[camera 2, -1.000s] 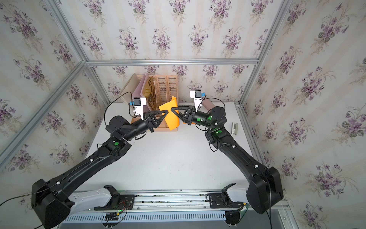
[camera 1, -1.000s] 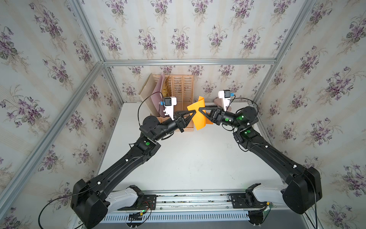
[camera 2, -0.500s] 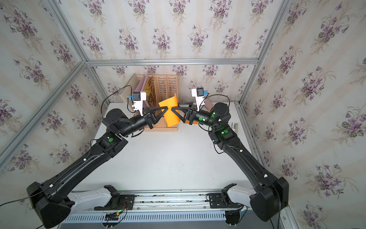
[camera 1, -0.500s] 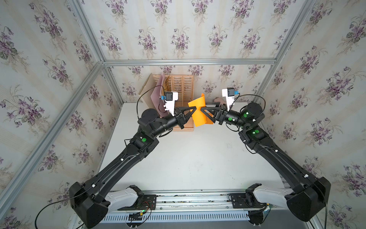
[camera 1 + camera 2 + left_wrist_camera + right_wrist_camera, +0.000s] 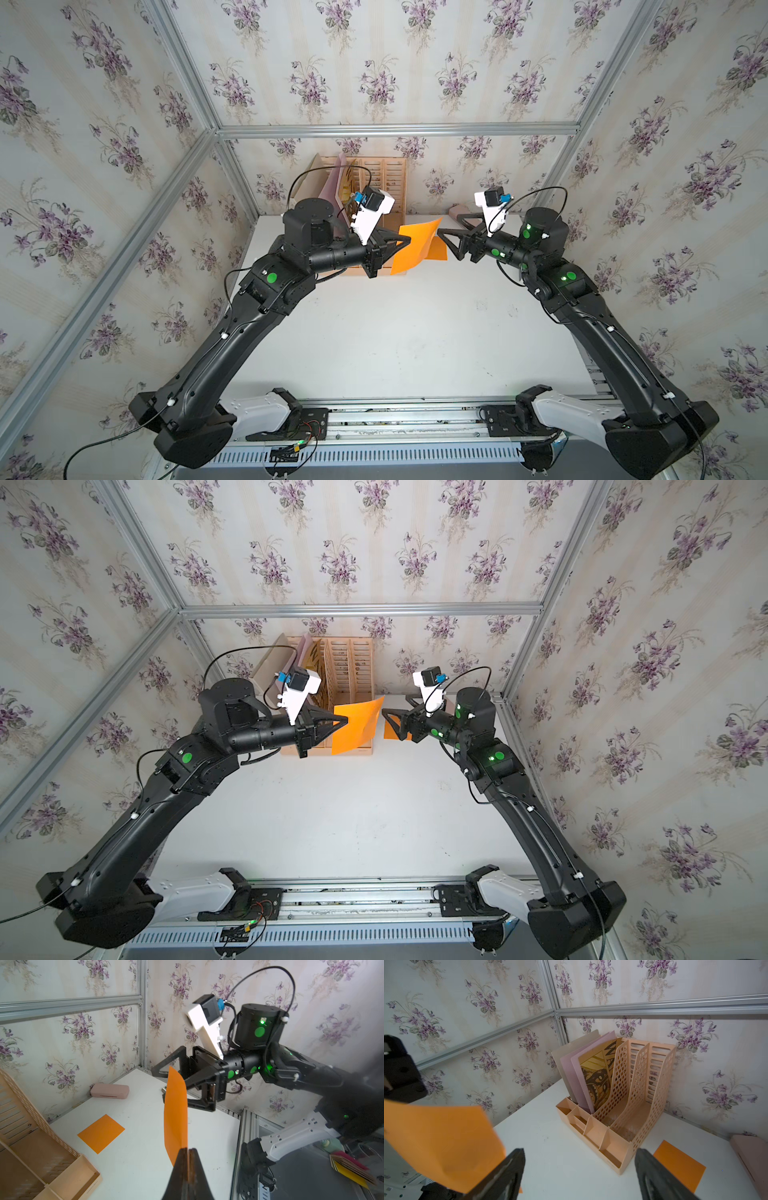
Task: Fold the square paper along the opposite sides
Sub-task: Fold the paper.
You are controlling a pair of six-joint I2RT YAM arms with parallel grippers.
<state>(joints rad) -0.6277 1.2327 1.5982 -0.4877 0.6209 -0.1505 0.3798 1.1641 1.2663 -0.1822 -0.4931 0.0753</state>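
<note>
My right gripper [image 5: 449,245] has released, jaws wide.
Left gripper [image 5: 405,243] pinches the paper [image 5: 413,249]: light, floppy; I'd retake its free edge.

paper [image 5: 440,1140] blurred & cropped, pink case [image 5: 751,1163] cropped

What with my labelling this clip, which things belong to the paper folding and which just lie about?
Job: orange square paper held aloft; left gripper, shut on it; right gripper, open.
Idle: flat orange paper sheet; beige plastic file organiser; pink oblong case.
</note>
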